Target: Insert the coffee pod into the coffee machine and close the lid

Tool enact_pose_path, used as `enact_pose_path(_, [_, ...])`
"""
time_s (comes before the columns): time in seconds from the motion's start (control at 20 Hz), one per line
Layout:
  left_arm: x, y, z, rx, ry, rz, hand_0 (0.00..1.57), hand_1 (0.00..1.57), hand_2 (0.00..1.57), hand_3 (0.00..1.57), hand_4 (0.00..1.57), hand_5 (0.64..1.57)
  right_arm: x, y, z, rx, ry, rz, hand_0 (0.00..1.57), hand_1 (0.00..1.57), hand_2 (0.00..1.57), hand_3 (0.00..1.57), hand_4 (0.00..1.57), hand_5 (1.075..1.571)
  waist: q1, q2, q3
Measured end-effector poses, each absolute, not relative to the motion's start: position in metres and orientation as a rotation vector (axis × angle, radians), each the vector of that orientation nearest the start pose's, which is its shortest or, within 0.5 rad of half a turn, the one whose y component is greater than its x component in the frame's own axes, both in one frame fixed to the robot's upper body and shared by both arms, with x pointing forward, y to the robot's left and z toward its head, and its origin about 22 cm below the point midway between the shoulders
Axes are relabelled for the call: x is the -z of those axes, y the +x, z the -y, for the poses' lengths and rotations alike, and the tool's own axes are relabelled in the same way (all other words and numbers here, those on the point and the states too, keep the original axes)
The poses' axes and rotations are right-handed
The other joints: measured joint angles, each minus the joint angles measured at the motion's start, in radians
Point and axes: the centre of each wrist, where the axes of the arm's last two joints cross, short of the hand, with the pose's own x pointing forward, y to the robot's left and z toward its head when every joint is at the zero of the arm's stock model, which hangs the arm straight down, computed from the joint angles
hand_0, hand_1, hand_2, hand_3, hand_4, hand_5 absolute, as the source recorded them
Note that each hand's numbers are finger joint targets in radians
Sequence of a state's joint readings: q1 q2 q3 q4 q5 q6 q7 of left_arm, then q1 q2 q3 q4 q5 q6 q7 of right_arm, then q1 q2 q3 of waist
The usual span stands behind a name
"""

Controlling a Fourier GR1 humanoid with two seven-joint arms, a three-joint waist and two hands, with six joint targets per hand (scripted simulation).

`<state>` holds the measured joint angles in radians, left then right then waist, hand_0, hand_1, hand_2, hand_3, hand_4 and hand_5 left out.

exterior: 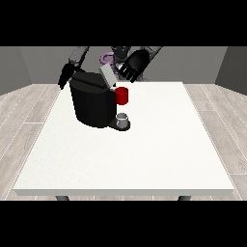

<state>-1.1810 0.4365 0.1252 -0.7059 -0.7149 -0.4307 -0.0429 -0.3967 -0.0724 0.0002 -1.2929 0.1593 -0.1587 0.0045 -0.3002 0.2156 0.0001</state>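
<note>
A small grey thing [123, 117] is sitting on the drip base at the front of the black coffee machine [94, 103]; whether it is the coffee pod or a cup cannot be told, so the pod's place is not plainly showing. Just above it, a red thing at the machine [122, 95] is projecting from the front. The grey lid [108, 76] is standing tilted up, so the machine is looking open.

The hand at the view's right [132, 65] is hovering just beside the lid's upper edge, with fingers that seem curled; whether it is grasping the lid cannot be told. The hand at the view's left [64, 77] is hanging behind the machine's far side, and its fingers are not readable.

The risk, as a judgement: if the lid is being pushed down while no pod is inside, the task is ending wrongly; a sideways push could also be shifting the machine on the white bench [144, 159].

Counted: one machine, one lid, one red thing, one grey thing, two hands, one bench.
</note>
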Motion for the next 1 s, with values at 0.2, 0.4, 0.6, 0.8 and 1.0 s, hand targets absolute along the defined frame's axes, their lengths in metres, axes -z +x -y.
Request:
enact_pose_path(0.2, [-0.261, 0.458, -0.257, 1.077, 0.633, 1.533, 1.19, 1.19, 1.26, 1.22, 0.46, 1.571, -0.050, 0.335, 0.196, -0.168, -0.211, 1.707, 0.00, 0.00, 0.00, 0.00, 0.06, 1.571, -0.018, 0.043, 0.0000])
enact_pose_path(0.4, [-0.270, 0.459, -0.251, 1.092, 0.639, 1.544, 1.25, 1.25, 1.29, 1.24, 0.45, 1.571, -0.055, 0.340, 0.199, -0.149, -0.226, 1.718, 0.00, 0.00, 0.00, 0.00, 0.00, 1.571, -0.010, 0.069, 0.0002])
enact_pose_path(0.6, [-0.272, 0.460, -0.243, 1.112, 0.619, 1.547, 1.24, 1.24, 1.28, 1.23, 0.42, 1.571, -0.053, 0.343, 0.207, -0.136, -0.249, 1.703, 0.00, 0.00, 0.00, 0.00, 0.16, 1.571, 0.006, 0.074, 0.0001])
enact_pose_path(0.8, [-0.271, 0.462, -0.237, 1.111, 0.615, 1.541, 1.19, 1.19, 1.23, 1.19, 0.43, 1.571, -0.055, 0.344, 0.203, -0.135, -0.245, 1.700, 0.00, 0.00, 0.00, 0.00, 0.13, 1.571, 0.002, 0.072, 0.0003])
enact_pose_path(1.0, [-0.269, 0.462, -0.236, 1.119, 0.618, 1.556, 1.17, 1.17, 1.23, 1.19, 0.42, 1.571, -0.052, 0.343, 0.205, -0.124, -0.251, 1.710, 0.00, 0.00, 0.00, 0.00, 0.12, 1.571, 0.007, 0.079, 0.0006])
